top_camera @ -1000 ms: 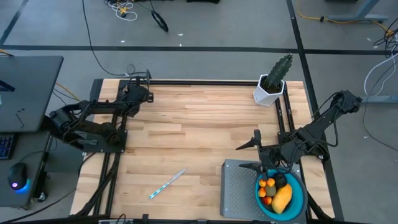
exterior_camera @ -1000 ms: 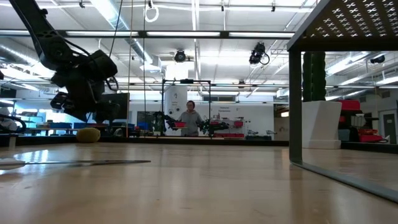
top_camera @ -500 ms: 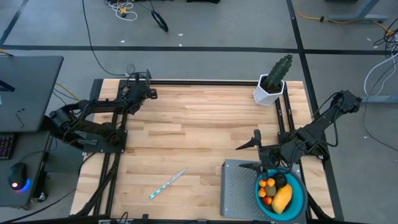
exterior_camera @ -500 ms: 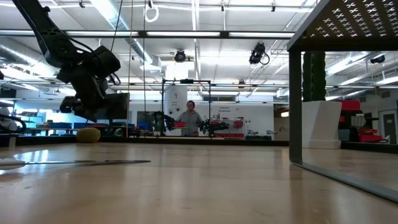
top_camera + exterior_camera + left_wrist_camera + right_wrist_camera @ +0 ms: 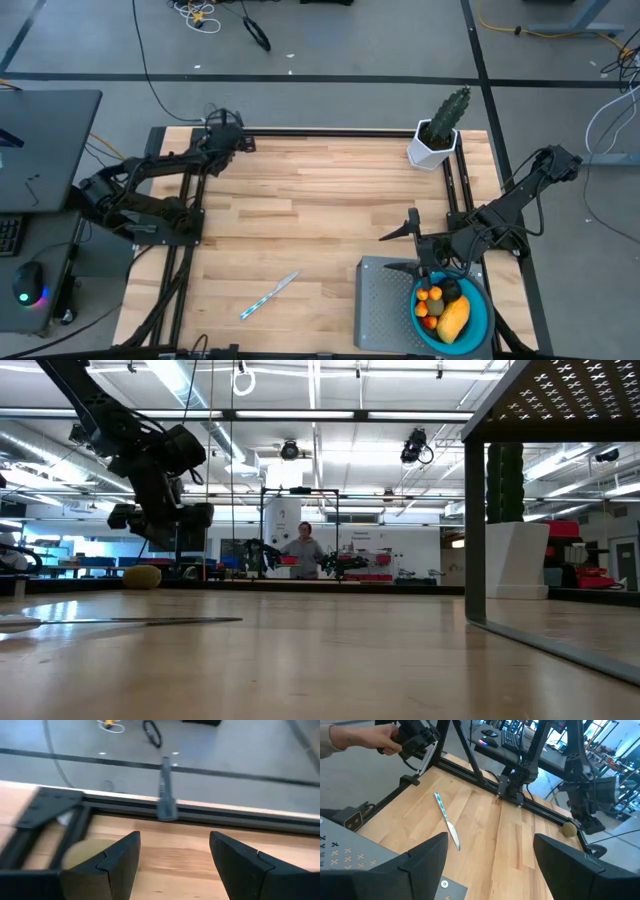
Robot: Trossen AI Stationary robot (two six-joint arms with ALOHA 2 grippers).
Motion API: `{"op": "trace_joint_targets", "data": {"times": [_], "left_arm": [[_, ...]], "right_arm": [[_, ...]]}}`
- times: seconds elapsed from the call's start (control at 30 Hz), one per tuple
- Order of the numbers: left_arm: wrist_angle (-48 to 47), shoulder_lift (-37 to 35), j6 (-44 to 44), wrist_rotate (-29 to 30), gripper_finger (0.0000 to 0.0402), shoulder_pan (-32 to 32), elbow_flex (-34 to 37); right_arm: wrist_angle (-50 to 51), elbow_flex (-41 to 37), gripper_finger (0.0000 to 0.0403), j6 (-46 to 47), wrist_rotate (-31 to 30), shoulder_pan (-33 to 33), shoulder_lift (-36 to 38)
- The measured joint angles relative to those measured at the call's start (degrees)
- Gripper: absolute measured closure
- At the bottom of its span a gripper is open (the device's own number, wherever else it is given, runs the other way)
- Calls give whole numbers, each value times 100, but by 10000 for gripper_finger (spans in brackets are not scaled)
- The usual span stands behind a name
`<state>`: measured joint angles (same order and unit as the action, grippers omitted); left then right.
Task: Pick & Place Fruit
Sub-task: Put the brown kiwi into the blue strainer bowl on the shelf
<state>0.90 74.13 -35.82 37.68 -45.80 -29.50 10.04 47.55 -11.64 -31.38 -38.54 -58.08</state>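
Note:
A blue bowl (image 5: 480, 318) on a grey perforated stand (image 5: 385, 300) at the near right holds fruit: a yellow oblong piece (image 5: 454, 320), a black ball (image 5: 451, 290) and small orange-red ones (image 5: 430, 295). An olive-brown oval fruit (image 5: 142, 576) (image 5: 568, 829) (image 5: 80, 851) rests on the table by the far left corner. My left gripper (image 5: 234, 143) (image 5: 163, 520) (image 5: 172, 842) hangs open above it and touches nothing; it hides that fruit in the high view. My right gripper (image 5: 396, 250) (image 5: 492, 847) stands open in the air beside the bowl.
A cactus in a white pot (image 5: 438, 132) stands at the far right. A knife with a white-and-blue handle (image 5: 269, 296) (image 5: 446, 821) lies near the front. Black frame rails (image 5: 330, 132) run along the table's edges. A person's hand (image 5: 362, 737) shows beyond the table's near left side.
My left gripper has risen above the olive-brown fruit and drifted a little toward the far edge, rolling about its own axis and staying open. The fruit has stayed on the table.

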Motion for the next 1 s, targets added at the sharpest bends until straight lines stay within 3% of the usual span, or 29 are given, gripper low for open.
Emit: {"op": "trace_joint_targets", "data": {"times": [0.3,0.5,0.63,0.8,1.0], "left_arm": [[-1194,0,23,123,154,-134,-750],[-2288,0,202,-855,154,-786,-1145],[-2748,123,297,-1158,155,-908,-1363],[-2890,586,-8,-1609,155,-658,-1648],[-3718,1613,-141,-1292,155,-232,-2492]], "right_arm": [[15,0,98,238,0,2,0],[17,0,98,236,2,0,0],[8,0,98,130,2,1,0],[242,0,98,129,26,2,0],[581,-4,98,69,49,2,0]]}}
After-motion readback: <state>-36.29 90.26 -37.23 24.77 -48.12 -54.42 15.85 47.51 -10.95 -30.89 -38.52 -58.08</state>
